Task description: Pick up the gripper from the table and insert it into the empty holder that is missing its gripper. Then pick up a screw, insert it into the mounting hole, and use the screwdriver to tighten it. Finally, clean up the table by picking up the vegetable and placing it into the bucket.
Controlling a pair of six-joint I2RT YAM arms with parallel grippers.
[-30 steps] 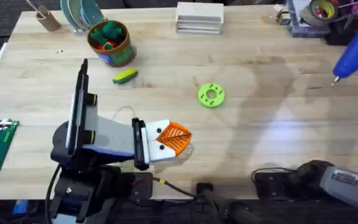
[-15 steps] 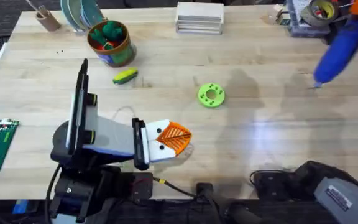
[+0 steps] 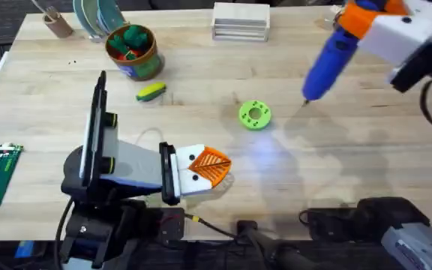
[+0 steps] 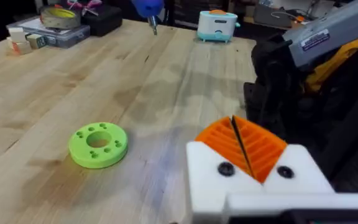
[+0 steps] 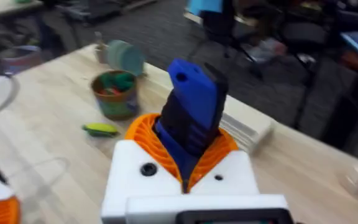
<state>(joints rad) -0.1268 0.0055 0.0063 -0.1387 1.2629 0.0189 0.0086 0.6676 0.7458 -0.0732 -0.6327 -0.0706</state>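
- In the overhead view my right end effector (image 3: 366, 26) sits at the upper right, pinching the blue screwdriver (image 3: 325, 61) between its orange pads; the metal tip angles down toward the desk (image 3: 351, 150), ready for tightening.
- My left end effector (image 3: 208, 169) rests at lower centre, its orange pads pressed together with nothing between them, and I judge it is held level to present the mounting hole.
- A green disc (image 3: 255, 115) lies on the desk between the two.
- The yellow-green vegetable (image 3: 151, 91) lies at the upper left, just beside the bucket (image 3: 131, 51), not yet cleared away.
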